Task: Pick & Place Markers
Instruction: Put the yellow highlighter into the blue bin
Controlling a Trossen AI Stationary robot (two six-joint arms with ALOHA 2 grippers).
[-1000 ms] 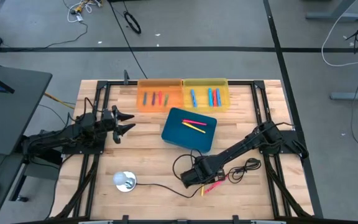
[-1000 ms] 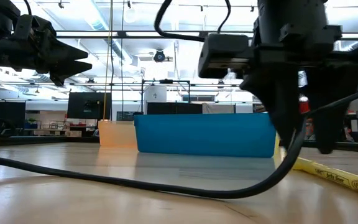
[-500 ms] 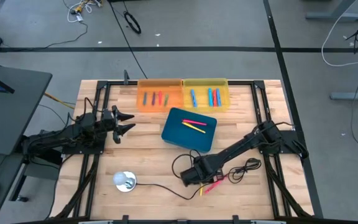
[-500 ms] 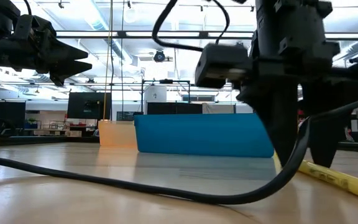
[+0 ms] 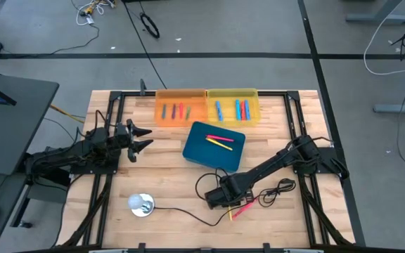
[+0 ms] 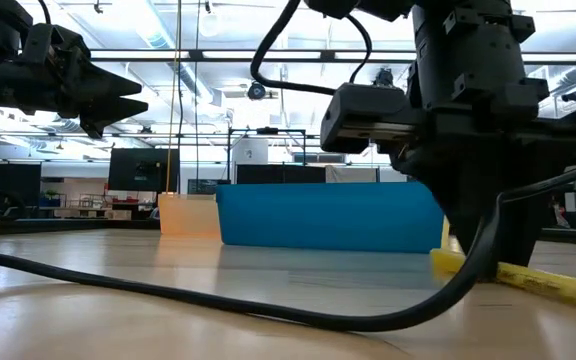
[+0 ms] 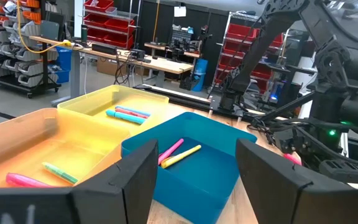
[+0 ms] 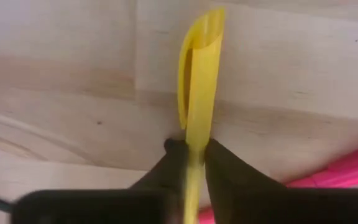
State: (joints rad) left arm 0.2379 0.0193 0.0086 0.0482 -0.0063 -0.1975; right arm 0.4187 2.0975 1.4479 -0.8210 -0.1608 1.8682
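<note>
Fingers of my right gripper [image 8: 191, 152] pinch the yellow marker [image 8: 197, 81] mid-barrel; light, stiff, slippery. Left gripper [image 5: 140, 137] waits, fingers apart.

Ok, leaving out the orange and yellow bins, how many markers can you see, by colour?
Pink: 2, the pink marker in the bin, which is the blue bin, and the loose pink marker on the table.
Yellow: 2, the yellow marker in the bin and the gripped yellow marker between the right gripper fingers.
Total: 4
</note>
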